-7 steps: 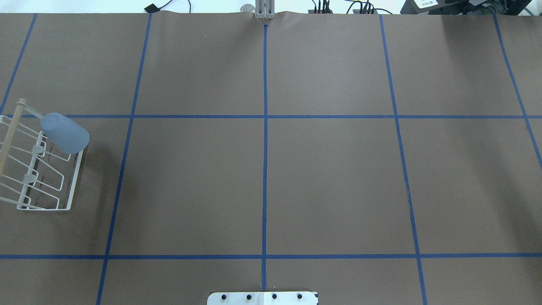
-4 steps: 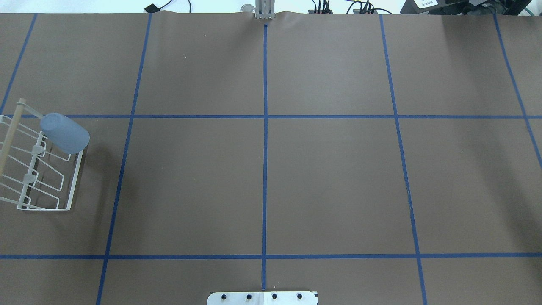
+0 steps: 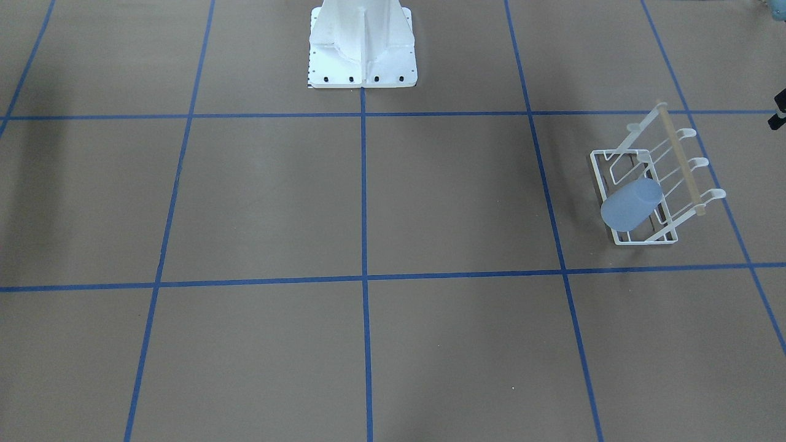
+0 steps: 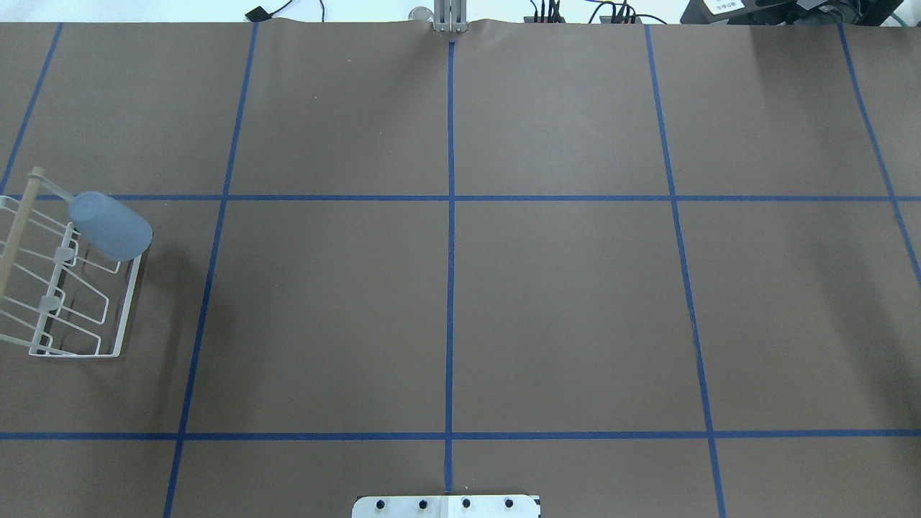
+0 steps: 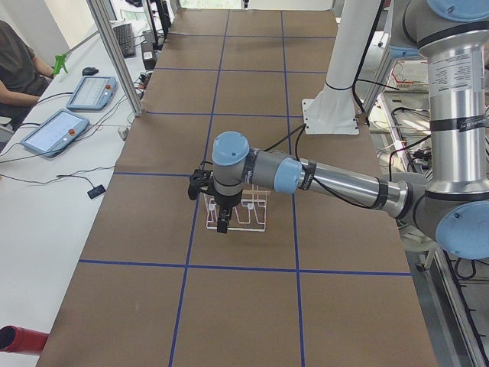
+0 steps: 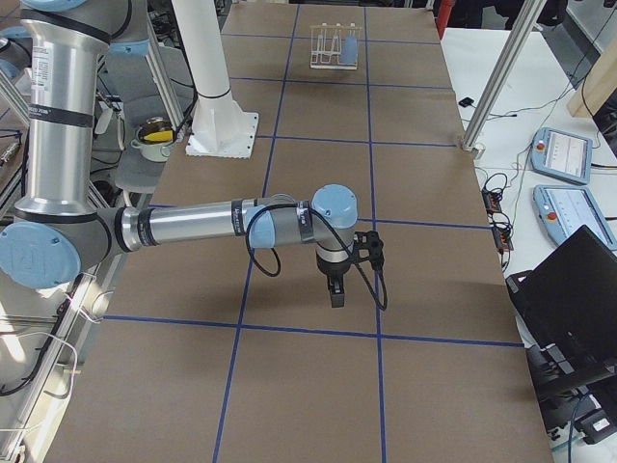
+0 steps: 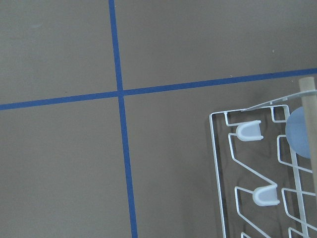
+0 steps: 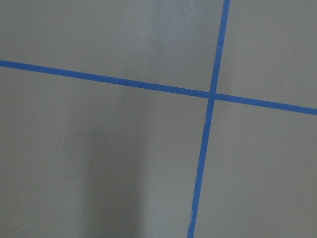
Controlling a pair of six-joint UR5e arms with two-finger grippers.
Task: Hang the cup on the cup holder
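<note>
The light blue cup (image 4: 109, 226) sits upside down and tilted on a far prong of the white wire cup holder (image 4: 121, 316) at the table's left edge. Both show in the front view, cup (image 3: 631, 204) and holder (image 3: 678, 153). The left wrist view looks down on the holder's frame (image 7: 216, 163) and a sliver of the cup (image 7: 297, 136). My left gripper (image 5: 221, 222) hangs above the holder, apart from the cup; I cannot tell if it is open. My right gripper (image 6: 335, 289) hovers over bare table far from the holder (image 6: 333, 43); I cannot tell its state.
The robot's white base pedestal (image 3: 362, 43) stands at the middle of the near table edge. Blue tape lines grid the brown table. An operator (image 5: 19, 73) with tablets (image 5: 53, 131) sits beyond the far edge. A laptop (image 6: 569, 299) lies off the table.
</note>
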